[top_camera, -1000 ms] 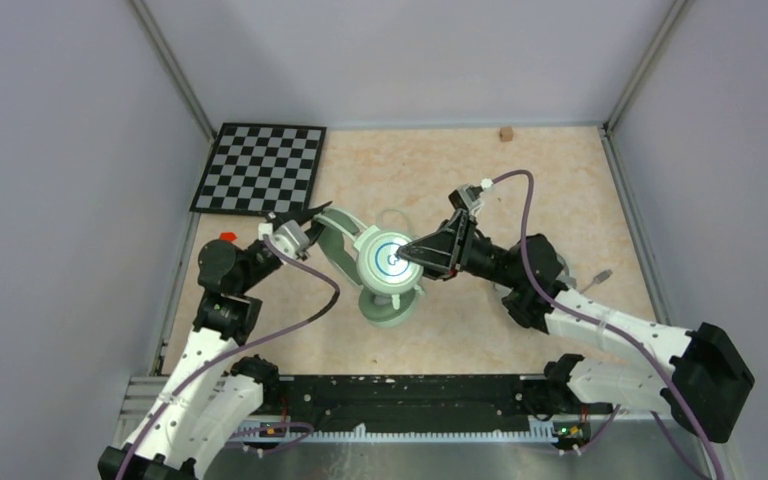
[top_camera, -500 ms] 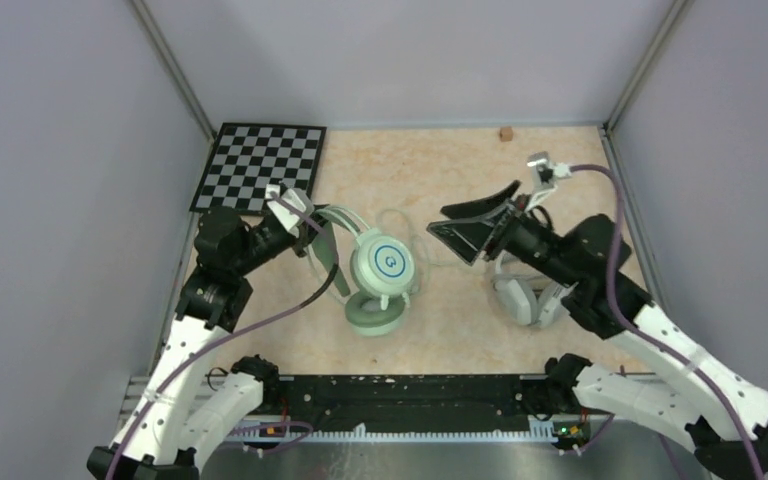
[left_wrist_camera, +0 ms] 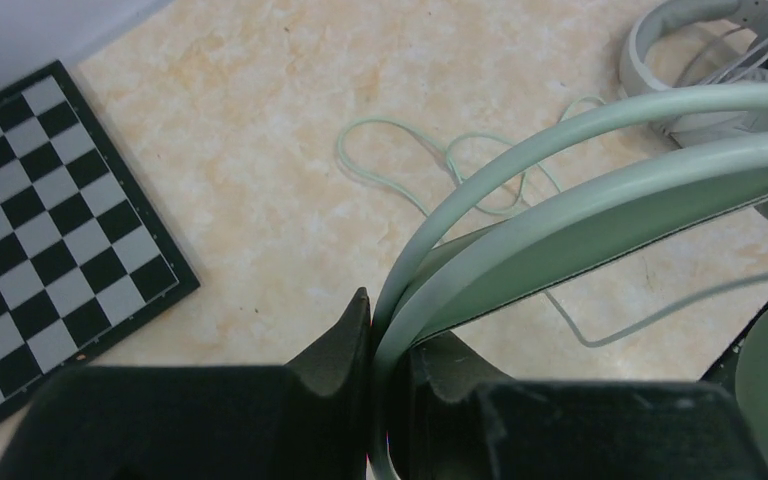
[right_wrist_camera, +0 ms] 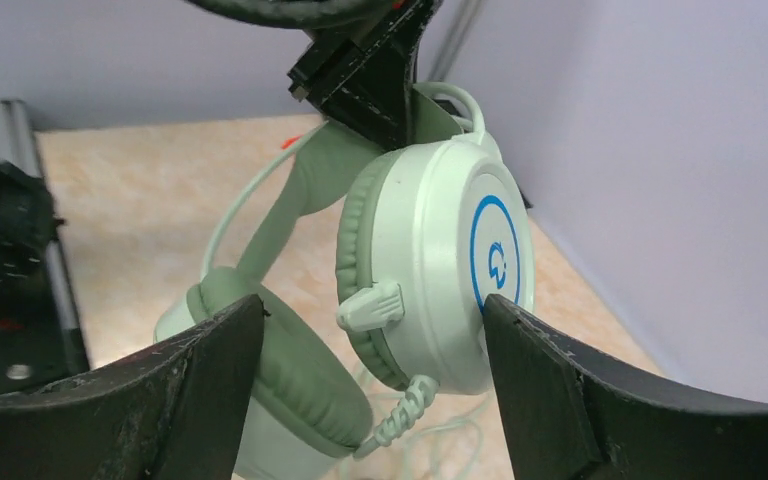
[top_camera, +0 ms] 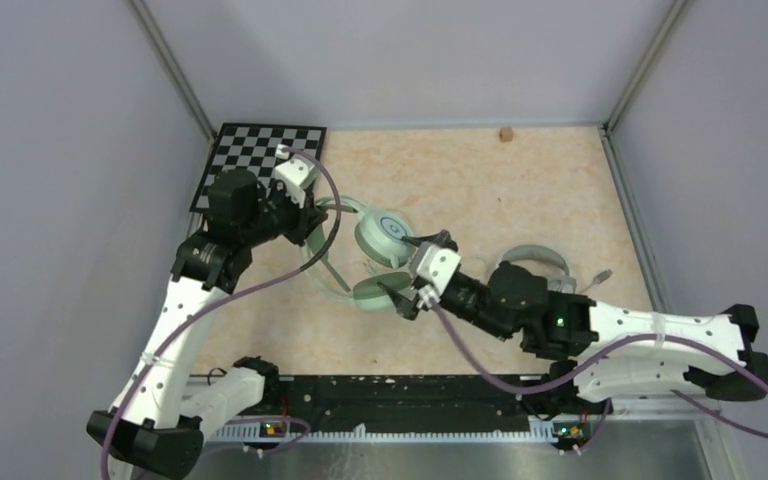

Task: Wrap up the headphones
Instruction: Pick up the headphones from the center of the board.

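Left gripper (left_wrist_camera: 385, 335): narrow, clamped on the padded band of the mint-green plastic headset with round cups (top_camera: 385, 238), near the top of the arch. My reason for gripping there: pinning the band props the frame up and stops it swivelling, so the cups are exposed for cord work.

Right gripper (right_wrist_camera: 372, 305): jaws wide, holding nothing. It comes in from 4 o'clock of the mint-green headset in the top view. In the wrist view my two fingers stand either side of the cups, and the white-faced cup with the blue ring sits between them, not touched. I judge the wide spread is for clearance past the cups. The likely target is the ribbed cord exit at that cup's bottom edge.

The thin pale-green cable (left_wrist_camera: 390, 150) lies in loose loops on the beige marbled tabletop (top_camera: 460, 170), about 3 o'clock from my left grip. Nothing is wound yet, so wrapping has barely begun. Snag risk: the loops cross each other.

The lower cup hangs well above the tabletop.

The light-grey headset with angular cups (top_camera: 537, 252) lies at 3 o'clock of the mint one, partly hidden by my right arm, with its cord state unclear. The black-and-white checkered board (top_camera: 260, 160) is at 10 o'clock, out of the way.
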Motion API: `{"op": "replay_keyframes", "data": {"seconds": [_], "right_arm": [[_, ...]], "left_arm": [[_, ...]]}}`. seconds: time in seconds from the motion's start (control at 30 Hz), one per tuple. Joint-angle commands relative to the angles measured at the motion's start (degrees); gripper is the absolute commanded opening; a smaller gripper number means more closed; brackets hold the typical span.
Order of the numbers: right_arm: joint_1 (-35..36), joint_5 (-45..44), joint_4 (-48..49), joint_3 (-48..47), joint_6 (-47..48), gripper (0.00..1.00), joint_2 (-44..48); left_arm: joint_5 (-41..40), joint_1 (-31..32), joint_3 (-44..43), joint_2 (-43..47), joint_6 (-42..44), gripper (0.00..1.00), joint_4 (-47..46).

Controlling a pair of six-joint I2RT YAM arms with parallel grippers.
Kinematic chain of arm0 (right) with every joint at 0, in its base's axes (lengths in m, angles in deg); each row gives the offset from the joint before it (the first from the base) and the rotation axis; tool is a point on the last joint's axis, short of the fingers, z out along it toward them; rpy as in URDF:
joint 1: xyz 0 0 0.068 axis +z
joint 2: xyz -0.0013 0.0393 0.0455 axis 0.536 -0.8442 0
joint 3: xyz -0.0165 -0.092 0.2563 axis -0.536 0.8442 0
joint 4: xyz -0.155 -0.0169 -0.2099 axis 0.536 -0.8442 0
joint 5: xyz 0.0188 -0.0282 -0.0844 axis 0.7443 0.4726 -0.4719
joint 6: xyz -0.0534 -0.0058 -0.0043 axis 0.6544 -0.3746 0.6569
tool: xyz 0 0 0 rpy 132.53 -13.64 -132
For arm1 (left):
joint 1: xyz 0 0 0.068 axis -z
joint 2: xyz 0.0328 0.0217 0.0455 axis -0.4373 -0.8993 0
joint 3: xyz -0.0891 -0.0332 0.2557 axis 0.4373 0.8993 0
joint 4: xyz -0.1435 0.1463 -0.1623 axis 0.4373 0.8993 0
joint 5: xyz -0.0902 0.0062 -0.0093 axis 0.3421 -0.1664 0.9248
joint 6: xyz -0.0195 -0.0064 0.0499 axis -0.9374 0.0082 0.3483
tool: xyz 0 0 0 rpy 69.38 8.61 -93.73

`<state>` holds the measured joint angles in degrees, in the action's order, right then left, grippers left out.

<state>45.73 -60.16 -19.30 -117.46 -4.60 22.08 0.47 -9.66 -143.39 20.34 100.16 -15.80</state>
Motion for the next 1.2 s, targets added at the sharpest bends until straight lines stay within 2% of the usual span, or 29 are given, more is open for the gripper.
{"op": "replay_keyframes", "data": {"seconds": [0.0, 0.17, 0.37, 0.43, 0.6, 0.7, 0.77, 0.8, 0.87, 0.9, 1.03, 1.1, 1.17], "right_arm": [[6.8, -18.96, 9.59, -0.51, 20.06, 0.79, -5.49], [7.75, -26.25, 14.36, -0.58, 26.89, 0.8, -10.81], [7.29, -26.22, 14.28, 0.48, 27.49, 0.79, -11.42], [6.54, -24.74, 11.85, 0.24, 25.28, 0.77, -11.09], [1.68, -12.0, -1.75, -2.4, 14.04, 0.74, -10.04], [1.33, -12.04, -3.45, -3.0, 12.75, 0.71, -9.78], [1.37, -12.4, -3.69, -3.16, 12.7, 0.64, -9.74], [1.37, -12.92, -3.12, -2.87, 13.08, 0.55, -9.81], [1.33, -14.39, -1.39, -1.87, 13.65, 0.29, -9.71], [1.31, -15.2, -0.54, -1.16, 13.84, 0.23, -9.44], [1.16, -17.2, 5.13, 1.0, 13.64, 0.12, -7.72], [1.2, -18.67, 8.48, 1.83, 13.52, 0.09, -6.96], [1.08, -20.83, 10.15, 1.98, 13.06, 0.05, -6.49]], "left_arm": [[1.57, 0.14, -5.19, -2.04, -4.1, 0.1, 3.3], [3.14, 0.14, -4.71, -3.14, -2.6, 0.09, 4.55], [7.63, 0.1, -2.97, -2.48, -0.48, 0.1, 4.32], [8.68, 0.16, -2.73, -2.35, -0.13, 0.09, 4.36], [10.52, 0.11, -1.43, -1.4, 2.49, 0.11, 4.75], [10.9, 0.25, -1.11, -1.12, 3.19, 0.11, 4.65], [11.19, 0.23, -1.37, -1.2, 2.9, 0.11, 4.47], [11.65, 0.25, -1.53, -1.2, 2.75, 0.11, 4.37], [13.06, 0.2, -1.63, -1.16, 2.75, 0.11, 4.12], [13.42, 0.23, -1.64, -1.0, 2.57, 0.12, 3.8], [12.76, 0.23, -0.33, 0.14, 1.92, 0.17, 1.36], [10.95, 0.25, 0.79, 1.08, 1.06, 0.34, -0.23], [9.31, 0.25, 1.23, 1.55, 0.33, 0.47, -0.62]]}}
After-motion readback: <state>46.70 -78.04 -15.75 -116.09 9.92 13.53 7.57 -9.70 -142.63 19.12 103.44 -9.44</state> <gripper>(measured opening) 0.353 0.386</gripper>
